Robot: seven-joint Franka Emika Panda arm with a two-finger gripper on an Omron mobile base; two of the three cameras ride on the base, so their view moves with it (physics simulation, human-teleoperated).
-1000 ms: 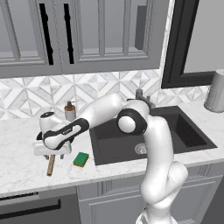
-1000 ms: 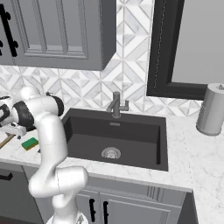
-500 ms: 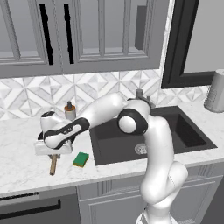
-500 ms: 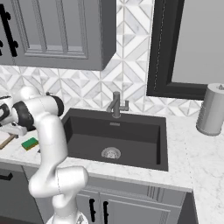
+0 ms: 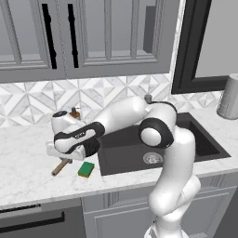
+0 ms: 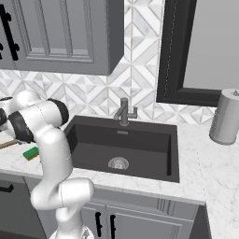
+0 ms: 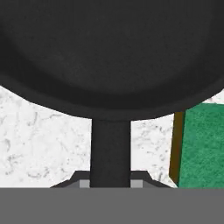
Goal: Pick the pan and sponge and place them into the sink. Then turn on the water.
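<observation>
At centre right of the left base frame, the dark sink (image 5: 195, 139) sits sunk into the marble counter (image 5: 23, 162). Left of it, the gripper (image 5: 65, 155) is clamped on the pan (image 7: 109, 52) handle (image 5: 59, 167). Just beside lies the green sponge (image 5: 86, 169).

Under my hand the pan (image 7: 109, 57) looks matt black, faintly grainy; its handle (image 5: 61, 166) shows light wood. The sponge (image 7: 203, 146) is rough green with a yellow-brown layer. The worktop (image 5: 28, 158) is veined white marble, the sink (image 6: 140, 144) matt dark grey.
</observation>
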